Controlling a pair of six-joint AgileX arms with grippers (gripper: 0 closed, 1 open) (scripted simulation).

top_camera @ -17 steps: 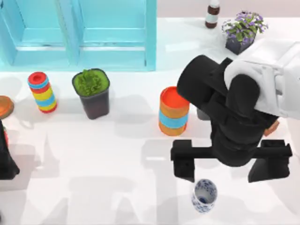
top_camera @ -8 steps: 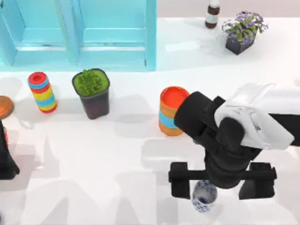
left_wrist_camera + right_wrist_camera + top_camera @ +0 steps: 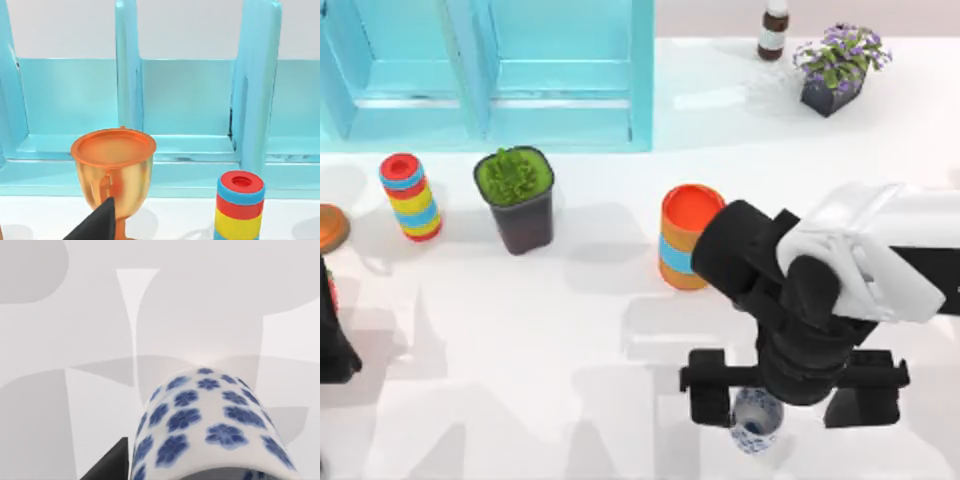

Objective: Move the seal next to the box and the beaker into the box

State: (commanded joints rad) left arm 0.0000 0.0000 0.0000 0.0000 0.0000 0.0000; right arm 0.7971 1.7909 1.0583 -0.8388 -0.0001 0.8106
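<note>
The beaker (image 3: 750,428), a small white cup with blue flowers, stands near the table's front edge. My right gripper (image 3: 787,402) hovers over it, open wide. The cup sits between the two black fingers, closer to the left one (image 3: 710,398). The right wrist view has the beaker (image 3: 210,425) close up beside one black fingertip (image 3: 112,465). The light-blue box (image 3: 520,80) stands at the back left, and its compartments (image 3: 190,100) face the left wrist camera. The seal is hidden. My left gripper (image 3: 332,345) is parked at the left edge.
An orange cylinder with a blue band (image 3: 690,238) stands just behind the right arm. A potted green plant (image 3: 517,198), a striped ring stack (image 3: 410,196) and an orange goblet (image 3: 112,170) line up before the box. A bottle (image 3: 774,30) and flower pot (image 3: 835,65) sit back right.
My right arm has swung toward the table's front edge, bringing its open fingers down around the beaker. The beaker and the left arm have stayed put.
</note>
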